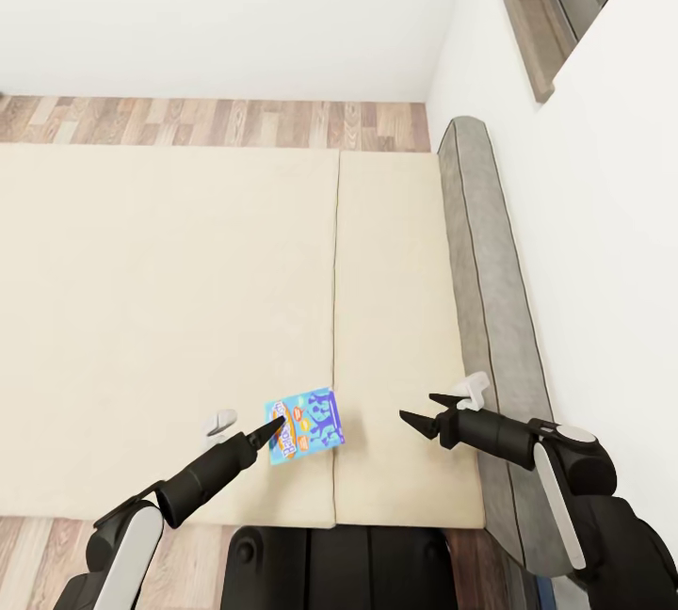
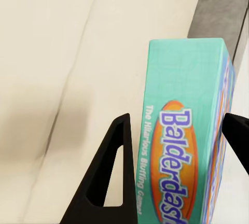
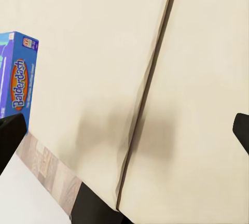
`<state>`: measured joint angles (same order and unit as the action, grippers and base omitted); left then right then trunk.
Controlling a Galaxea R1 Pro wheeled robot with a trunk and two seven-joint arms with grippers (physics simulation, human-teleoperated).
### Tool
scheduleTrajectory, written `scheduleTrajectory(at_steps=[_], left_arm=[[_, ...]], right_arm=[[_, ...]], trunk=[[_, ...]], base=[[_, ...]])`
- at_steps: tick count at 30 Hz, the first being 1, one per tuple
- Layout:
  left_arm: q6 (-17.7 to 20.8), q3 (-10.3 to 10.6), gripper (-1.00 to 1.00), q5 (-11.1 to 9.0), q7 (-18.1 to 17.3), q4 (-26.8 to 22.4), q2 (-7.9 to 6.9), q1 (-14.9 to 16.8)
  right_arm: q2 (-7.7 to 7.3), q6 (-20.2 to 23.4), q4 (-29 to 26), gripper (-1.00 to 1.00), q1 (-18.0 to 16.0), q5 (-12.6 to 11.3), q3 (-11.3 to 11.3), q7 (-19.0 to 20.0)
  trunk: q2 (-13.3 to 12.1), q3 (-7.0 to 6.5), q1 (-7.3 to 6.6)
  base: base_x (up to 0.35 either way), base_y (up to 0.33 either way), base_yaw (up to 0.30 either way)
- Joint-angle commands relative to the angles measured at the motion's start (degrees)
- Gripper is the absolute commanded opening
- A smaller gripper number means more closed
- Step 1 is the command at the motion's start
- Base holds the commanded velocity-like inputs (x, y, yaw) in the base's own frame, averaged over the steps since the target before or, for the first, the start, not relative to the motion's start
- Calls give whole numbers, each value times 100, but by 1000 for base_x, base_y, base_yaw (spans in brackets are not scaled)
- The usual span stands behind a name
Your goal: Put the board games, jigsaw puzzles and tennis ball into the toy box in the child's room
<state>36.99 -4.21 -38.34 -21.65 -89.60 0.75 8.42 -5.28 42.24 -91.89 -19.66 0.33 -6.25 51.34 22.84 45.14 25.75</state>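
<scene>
A blue and teal Balderdash board game box [image 1: 304,425] is near the front edge of the cream bed [image 1: 169,309]. My left gripper [image 1: 274,425] reaches it from the lower left and is open around it. In the left wrist view the box's narrow teal side [image 2: 181,146] stands between the two black fingers [image 2: 111,172]. My right gripper [image 1: 420,416] hovers open over the bed to the right of the box, with nothing in it. The right wrist view has the box [image 3: 18,73] off to one side, apart from the right gripper [image 3: 124,130].
A seam [image 1: 336,309] divides the mattress into two parts. A grey padded headboard [image 1: 490,290] runs along the bed's right side against a white wall [image 1: 603,215]. Wood floor [image 1: 217,123] lies beyond the bed and at its near edge.
</scene>
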Motion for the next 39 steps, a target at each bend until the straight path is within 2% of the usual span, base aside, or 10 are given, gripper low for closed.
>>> scheduleTrajectory(at_steps=[1, 39], left_arm=[[38, -14, -100, -19, -15, -1, 6, 2], [19, -10, -100, 19, -15, 4, 4, 2]], right_arm=[[0, 39, -4, 100, -3, 4, -6, 25], [0, 39, -4, 100, -3, 11, -8, 25]], trunk=[[8, -2, 3], [8, -280, 3]], base=[[0, 0, 0], [0, 0, 0]])
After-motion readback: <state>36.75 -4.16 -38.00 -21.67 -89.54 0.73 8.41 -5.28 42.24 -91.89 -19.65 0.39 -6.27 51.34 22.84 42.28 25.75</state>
